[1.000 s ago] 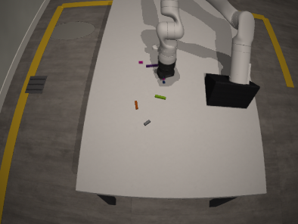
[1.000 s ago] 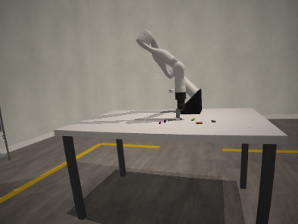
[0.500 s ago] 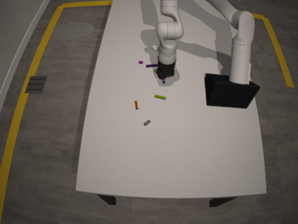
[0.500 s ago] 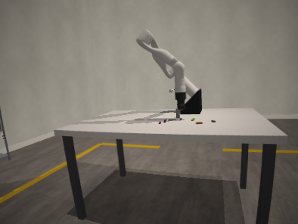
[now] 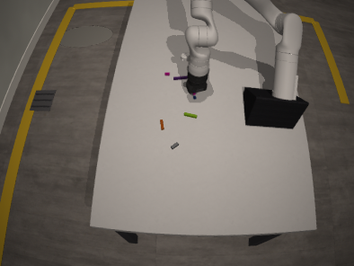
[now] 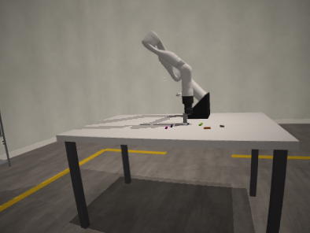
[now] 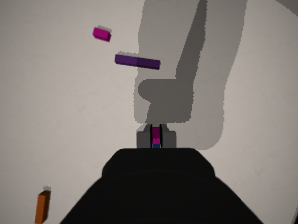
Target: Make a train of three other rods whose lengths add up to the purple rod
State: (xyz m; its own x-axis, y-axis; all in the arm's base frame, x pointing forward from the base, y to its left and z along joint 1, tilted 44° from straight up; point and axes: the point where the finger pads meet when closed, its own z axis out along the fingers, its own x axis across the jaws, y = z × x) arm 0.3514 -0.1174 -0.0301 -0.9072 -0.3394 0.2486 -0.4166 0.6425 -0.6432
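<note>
Top view — white table (image 5: pixel 252 189), grey floor, yellow floor line (image 5: pixel 27 117) — gripper (image 5: pixel 195 94) grasping magenta rod (image 7: pixel 156 133).

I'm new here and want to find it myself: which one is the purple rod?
Start at the white arm's black gripper over the table. Just to its left in the top view lies the purple rod. It is dark violet and longer than the short bright magenta rod beside it.

On the off-white table (image 5: pixel 225 189) lie a purple rod (image 7: pixel 137 61), a magenta rod (image 7: pixel 101 33), an orange rod (image 5: pixel 162 125), a lime rod (image 5: pixel 190 115) and a grey rod (image 5: pixel 174 146). Between the grey fingers shows a second magenta rod (image 7: pixel 156 133) with a blue rod (image 7: pixel 156 145) at its end. The arm (image 5: pixel 287 49) is white on a black base (image 5: pixel 262 110), and yellow tape (image 5: pixel 27 117) lines the dark grey floor (image 5: pixel 49 180).
</note>
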